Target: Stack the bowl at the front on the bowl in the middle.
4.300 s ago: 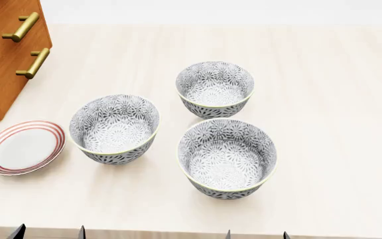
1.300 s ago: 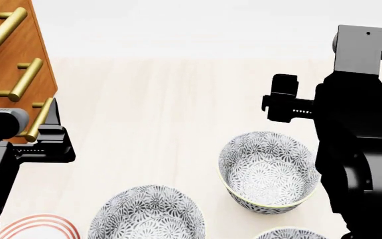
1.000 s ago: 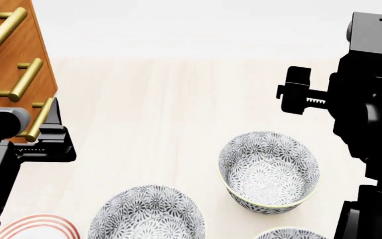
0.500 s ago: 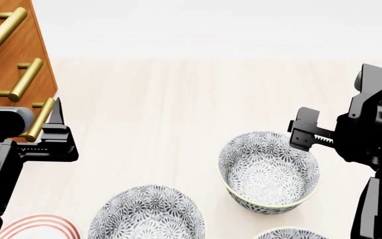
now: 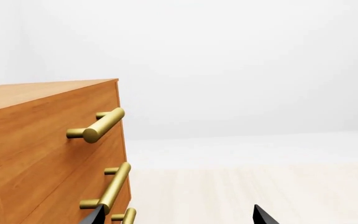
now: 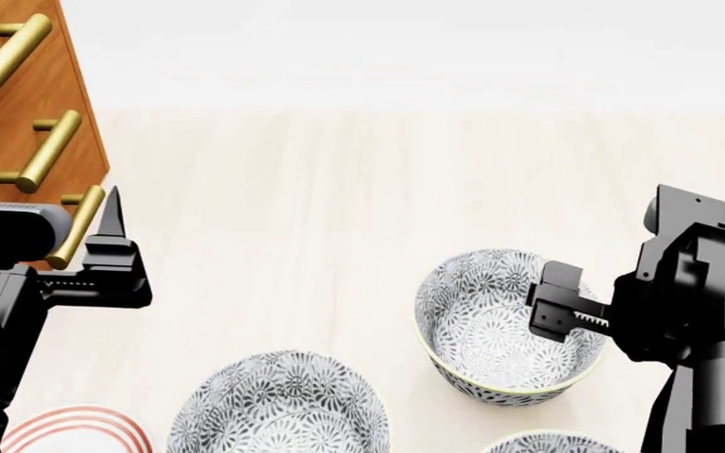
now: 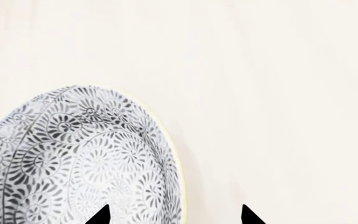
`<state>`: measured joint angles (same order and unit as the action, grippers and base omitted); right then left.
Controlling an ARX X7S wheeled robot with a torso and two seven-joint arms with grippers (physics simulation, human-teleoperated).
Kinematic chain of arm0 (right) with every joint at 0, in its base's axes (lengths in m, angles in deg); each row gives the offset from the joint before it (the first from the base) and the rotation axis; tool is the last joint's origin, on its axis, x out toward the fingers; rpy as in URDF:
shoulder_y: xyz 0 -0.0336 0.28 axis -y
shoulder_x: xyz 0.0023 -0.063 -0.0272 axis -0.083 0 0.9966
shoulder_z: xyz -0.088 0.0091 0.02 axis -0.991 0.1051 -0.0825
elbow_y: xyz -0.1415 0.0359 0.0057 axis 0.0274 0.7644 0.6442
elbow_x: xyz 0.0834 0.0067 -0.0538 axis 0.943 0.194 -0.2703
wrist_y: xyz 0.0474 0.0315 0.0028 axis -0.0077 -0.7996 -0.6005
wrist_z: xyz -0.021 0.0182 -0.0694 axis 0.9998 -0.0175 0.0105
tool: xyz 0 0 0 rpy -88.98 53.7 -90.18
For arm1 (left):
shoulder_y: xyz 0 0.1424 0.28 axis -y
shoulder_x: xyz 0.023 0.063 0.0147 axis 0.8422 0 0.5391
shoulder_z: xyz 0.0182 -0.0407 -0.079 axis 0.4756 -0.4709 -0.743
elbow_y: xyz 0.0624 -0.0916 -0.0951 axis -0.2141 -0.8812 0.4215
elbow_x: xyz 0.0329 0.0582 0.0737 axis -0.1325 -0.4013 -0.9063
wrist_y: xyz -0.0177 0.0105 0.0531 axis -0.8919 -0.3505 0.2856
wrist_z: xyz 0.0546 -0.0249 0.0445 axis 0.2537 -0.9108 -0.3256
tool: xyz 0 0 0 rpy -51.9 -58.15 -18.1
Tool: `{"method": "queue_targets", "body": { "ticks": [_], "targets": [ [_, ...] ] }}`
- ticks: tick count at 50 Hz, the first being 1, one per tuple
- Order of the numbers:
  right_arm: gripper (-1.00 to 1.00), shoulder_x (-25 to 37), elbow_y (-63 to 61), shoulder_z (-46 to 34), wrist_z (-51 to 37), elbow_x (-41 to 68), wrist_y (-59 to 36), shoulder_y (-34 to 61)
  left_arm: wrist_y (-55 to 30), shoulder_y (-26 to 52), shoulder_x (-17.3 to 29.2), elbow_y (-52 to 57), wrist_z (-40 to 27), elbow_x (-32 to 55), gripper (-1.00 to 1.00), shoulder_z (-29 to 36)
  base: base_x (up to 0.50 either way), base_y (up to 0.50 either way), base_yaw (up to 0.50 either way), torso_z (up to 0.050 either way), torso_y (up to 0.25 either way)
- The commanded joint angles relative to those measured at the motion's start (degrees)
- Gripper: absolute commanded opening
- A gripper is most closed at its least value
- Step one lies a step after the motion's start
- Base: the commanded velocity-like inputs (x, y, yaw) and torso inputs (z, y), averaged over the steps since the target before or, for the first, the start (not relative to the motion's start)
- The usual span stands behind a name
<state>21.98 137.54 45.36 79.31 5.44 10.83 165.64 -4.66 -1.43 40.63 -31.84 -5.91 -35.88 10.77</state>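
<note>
Three floral bowls show in the head view. The nearest bowl is only a rim sliver at the bottom edge. The bowl in the middle [image 6: 280, 406] sits lower left, partly cut off. My right gripper [image 6: 585, 319] hangs open over the right rim of the farthest bowl [image 6: 495, 326]. In the right wrist view the gripper [image 7: 174, 215] straddles a floral bowl's [image 7: 73, 158] pale rim, one fingertip over the inside and one outside, touching nothing. My left gripper [image 6: 42, 198] [image 5: 177, 217] is open and empty beside the cabinet, away from all three bowls.
A wooden drawer cabinet [image 6: 16, 104] [image 5: 42, 154] with brass bar handles stands at the left, close to my left gripper. A red-ringed plate [image 6: 73, 425] lies at the lower left corner. Pale tabletop [image 6: 337, 189] stretches beyond the bowls.
The right arm has come down and toward me, from above the far table to over the farthest bowl's right rim. The left arm has barely shifted. Both grippers stay open.
</note>
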Motion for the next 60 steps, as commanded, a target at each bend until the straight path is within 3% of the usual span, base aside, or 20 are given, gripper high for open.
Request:
{"method": "queue_targets", "body": {
  "ticks": [1, 23, 24, 40, 54, 60],
  "targets": [
    [1.00, -0.69, 0.54, 0.78, 0.94, -1.81, 0.46, -1.52, -0.16, 0.17, 0.27, 0.07, -0.26, 0.11, 1.00, 0.56, 0.00, 0.00, 0.00, 0.000, 0.000],
    [1.00, -1.14, 0.55, 0.92, 0.19, -2.07, 1.56, -3.26, 0.24, -0.11, 0.84, -0.21, -0.75, 0.39, 1.00, 1.01, 0.00, 0.00, 0.00, 0.000, 0.000],
    [-1.00, -1.14, 0.55, 0.91, 0.15, -2.07, 1.67, -3.34, 0.24, -0.12, 0.85, -0.20, -0.78, 0.41, 1.00, 1.04, 0.00, 0.00, 0.00, 0.000, 0.000],
    [-1.00, -1.06, 0.54, 0.83, -0.38, -1.93, 2.31, -2.67, 0.63, -0.17, 1.11, -0.49, -1.18, 0.64, 1.00, 1.43, 0.00, 0.00, 0.00, 0.000, 0.000],
    [-1.00, 0.17, 0.15, 0.21, -0.70, -2.59, 0.72, 8.31, -0.27, 0.23, 1.61, 0.31, -1.59, 1.38, 1.00, 1.03, 0.00, 0.00, 0.00, 0.000, 0.000],
    [-1.00, 0.04, -20.12, 0.71, 1.02, -1.73, -12.35, 3.05, -0.32, 0.15, 1.72, 0.51, -1.80, 1.53, 1.00, 1.05, 0.00, 0.00, 0.00, 0.000, 0.000]
  ]
}}
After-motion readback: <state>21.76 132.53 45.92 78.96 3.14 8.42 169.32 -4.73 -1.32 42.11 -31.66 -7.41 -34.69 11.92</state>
